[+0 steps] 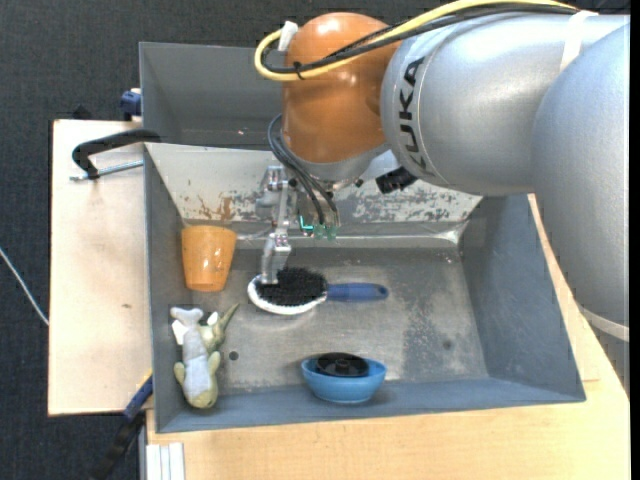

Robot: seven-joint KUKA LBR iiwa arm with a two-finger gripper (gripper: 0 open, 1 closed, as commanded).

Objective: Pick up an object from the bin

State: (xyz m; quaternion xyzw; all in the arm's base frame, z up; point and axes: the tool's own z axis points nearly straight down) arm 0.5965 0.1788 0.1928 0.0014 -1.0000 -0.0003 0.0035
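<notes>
Silver arm (490, 88) came in from the right, crossing above the grey metal bin (520, 298). Its last link turned downward under the rounded orange wrist cover (335, 93).

Gripper (274, 266) hung roughly vertical below that cover, left of the bin's centre and a little in front of the back wall. Its tip was down at the left end of the head of a hairbrush (300, 290). The brush had a white oval back, black bristles and a blue plastic handle pointing right, and lay flat at mid-floor. Contact with the head could not be confirmed. Whether the gripper was released or clenched could not be told from this angle.

An orange plastic cup (207, 256) stood just left of the gripper, apart from it. A pale plush toy (198, 356) lay at front left and a round blue plastic dish (344, 380) at front centre, both well clear of the gripper.
</notes>
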